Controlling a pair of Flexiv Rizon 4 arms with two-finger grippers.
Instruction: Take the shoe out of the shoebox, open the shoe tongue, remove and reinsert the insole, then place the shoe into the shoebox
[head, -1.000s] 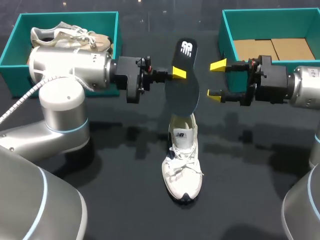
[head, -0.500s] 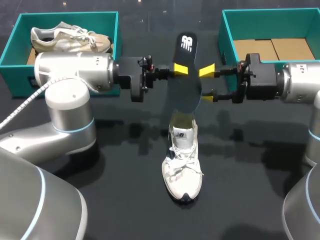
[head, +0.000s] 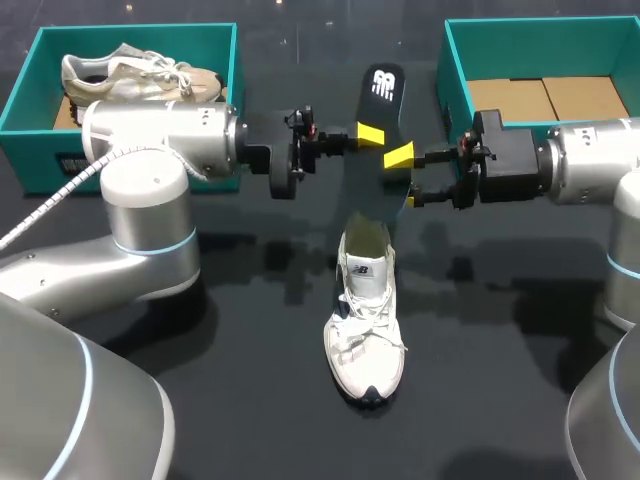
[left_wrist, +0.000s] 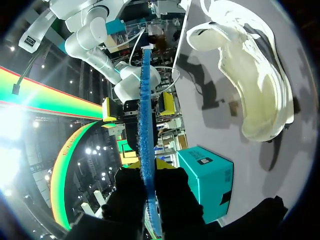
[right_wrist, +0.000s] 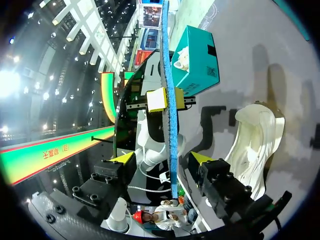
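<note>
The dark insole (head: 381, 95) hangs upright over the table's middle, its logo end up. My left gripper (head: 368, 135) is shut on its edge; in the left wrist view the insole (left_wrist: 146, 120) shows edge-on as a blue strip pinched in the gripper (left_wrist: 149, 172). My right gripper (head: 404, 178) straddles the opposite edge. In the right wrist view the insole (right_wrist: 169, 100) stands between the right gripper's (right_wrist: 161, 158) yellow tips with a gap on each side, so it is open. The white shoe (head: 365, 320) lies on the table below, toe toward me.
A teal shoebox (head: 25, 75) at the back left holds a second shoe (head: 140, 72). Another teal shoebox (head: 455, 75) at the back right has only brown cardboard on its floor. The table is black.
My right gripper has moved left up to the insole, and its fingers have narrowed around it. The left arm has carried the insole a little to the right.
</note>
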